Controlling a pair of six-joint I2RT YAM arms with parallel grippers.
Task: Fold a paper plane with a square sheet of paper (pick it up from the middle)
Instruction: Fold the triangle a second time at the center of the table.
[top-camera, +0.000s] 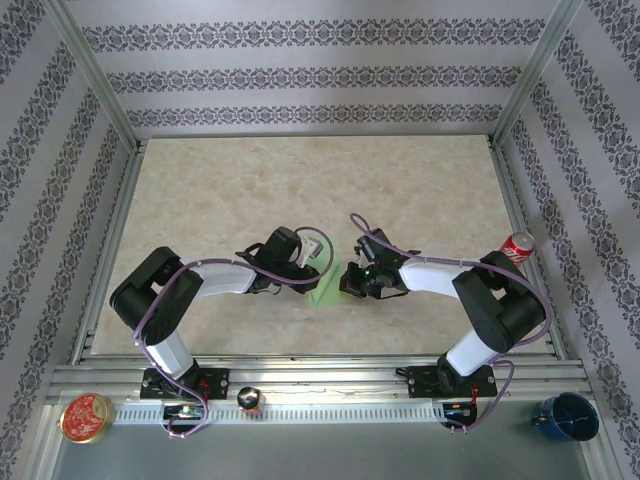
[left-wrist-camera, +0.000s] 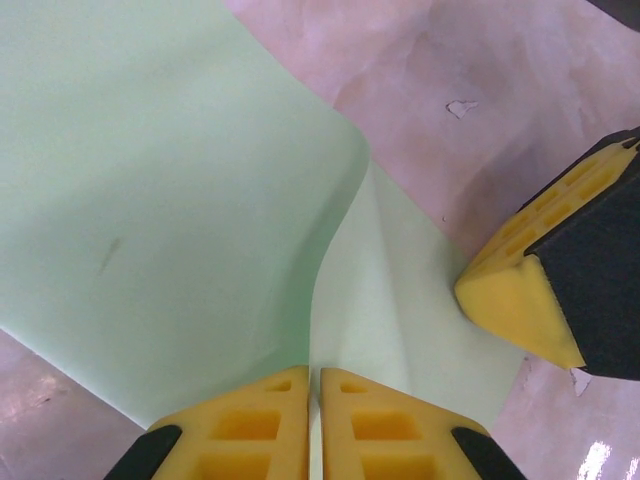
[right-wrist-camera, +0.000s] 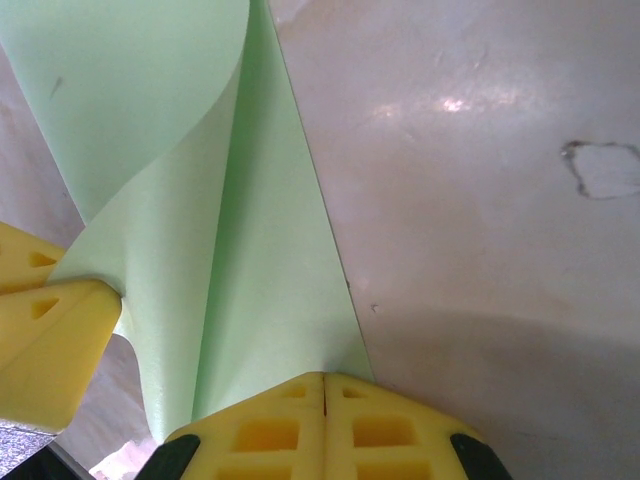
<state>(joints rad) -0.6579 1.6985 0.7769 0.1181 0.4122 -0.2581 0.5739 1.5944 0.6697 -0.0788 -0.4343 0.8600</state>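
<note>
Marbled table (top-camera: 300, 170): red can (top-camera: 517, 246) at its right edge. Beyond its near edge: blue mug (top-camera: 568, 415) right, red-gold round tin (top-camera: 86, 418) left, small dark round object (top-camera: 249, 400) between them.

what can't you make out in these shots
Top view: the thin pale-green paper sheet is mostly under the left jaws and right jaws; outline and folds unreadable.
Left wrist view: sheet cut off at top and left edges; left jaws hide its near edge.
Right wrist view: sheet runs off the top; right jaws hide its near end.
Top view: red drink can label too small to read.
</note>
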